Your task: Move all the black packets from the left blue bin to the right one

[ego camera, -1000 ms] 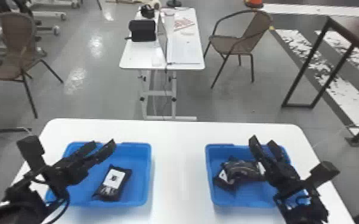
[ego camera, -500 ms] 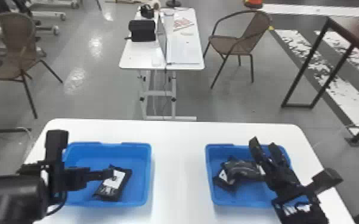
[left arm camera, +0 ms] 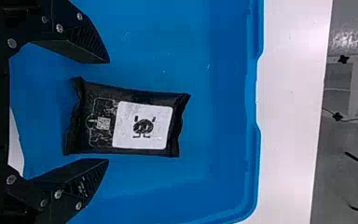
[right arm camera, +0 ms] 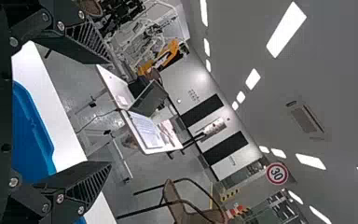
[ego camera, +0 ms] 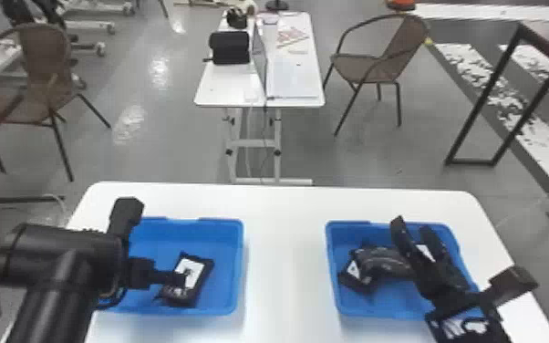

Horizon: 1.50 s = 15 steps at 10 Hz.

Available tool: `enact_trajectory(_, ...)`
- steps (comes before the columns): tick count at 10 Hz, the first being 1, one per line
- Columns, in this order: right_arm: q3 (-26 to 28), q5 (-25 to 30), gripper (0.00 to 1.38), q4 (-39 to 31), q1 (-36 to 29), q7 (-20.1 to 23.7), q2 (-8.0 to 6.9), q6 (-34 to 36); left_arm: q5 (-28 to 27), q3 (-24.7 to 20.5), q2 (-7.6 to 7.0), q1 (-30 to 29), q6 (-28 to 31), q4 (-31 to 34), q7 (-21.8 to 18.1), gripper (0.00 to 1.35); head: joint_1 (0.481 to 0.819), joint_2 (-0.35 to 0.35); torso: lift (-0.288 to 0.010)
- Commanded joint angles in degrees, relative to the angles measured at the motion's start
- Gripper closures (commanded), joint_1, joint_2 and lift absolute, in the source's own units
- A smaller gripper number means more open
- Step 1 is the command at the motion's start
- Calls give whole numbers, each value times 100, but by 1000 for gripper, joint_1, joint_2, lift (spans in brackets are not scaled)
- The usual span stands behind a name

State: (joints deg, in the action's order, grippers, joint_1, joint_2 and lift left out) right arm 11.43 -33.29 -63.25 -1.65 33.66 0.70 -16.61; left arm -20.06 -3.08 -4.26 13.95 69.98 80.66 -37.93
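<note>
My left gripper (ego camera: 175, 279) is over the left blue bin (ego camera: 216, 222), above a black packet (ego camera: 196, 283) with a white label. In the left wrist view, the left gripper (left arm camera: 109, 111) stands open, one finger on each side of the packet (left arm camera: 142, 125), which lies flat in the bin. The right blue bin (ego camera: 355, 308) holds black packets (ego camera: 380, 262), partly hidden by my parked right arm. Above that bin is my right gripper (ego camera: 412, 226), its fingers apart; the right wrist view has the same gripper (right arm camera: 111, 113) open with nothing between its fingers.
Both bins stand on a white table (ego camera: 282, 255), with a strip of tabletop between them. Beyond it are another white table (ego camera: 228, 86) with a laptop, and brown chairs (ego camera: 374, 68).
My left arm has swung in from the left and its gripper has turned downward over the packet in the left bin. The right arm stays put.
</note>
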Motion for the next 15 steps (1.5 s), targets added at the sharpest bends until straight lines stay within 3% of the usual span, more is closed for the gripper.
enact_trajectory(1,-1,-11,268,5,-11,9,0,0,-95,158,4,371,-310,-789,-21,305,695,-30,0)
enact_trajectory(5,-1,-117,268,14,-64,70,0,0,-174,149,31,1066,-1443,-2846,-74,318,695,-40,0)
enact_trajectory(6,8,-117,268,23,-72,70,0,0,-183,88,4,1136,-1848,-3180,-92,438,695,-45,0)
enact_trajectory(7,-1,-125,268,23,-81,70,0,0,-156,-53,-5,1101,-2357,-3268,-100,806,695,-48,0)
enact_trajectory(8,-1,-143,268,14,-99,79,0,0,-147,-97,-31,1057,-2867,-3268,-223,1079,695,-48,0)
enact_trajectory(9,-1,-160,268,14,-107,97,0,0,-183,-88,-92,1013,-3491,-3259,-513,1154,695,-49,0)
enact_trajectory(12,-141,-240,268,67,-90,114,-9,0,-86,-413,-154,714,-4326,-3039,-1533,1156,695,-68,0)
enact_trajectory(14,-308,-231,268,23,-90,132,0,0,573,-721,-128,99,-4950,-2292,-2245,1156,695,-71,0)
enact_trajectory(15,-405,-231,268,-39,-81,193,0,0,1259,-817,-136,-121,-5539,-2116,-2667,1156,695,-76,0)
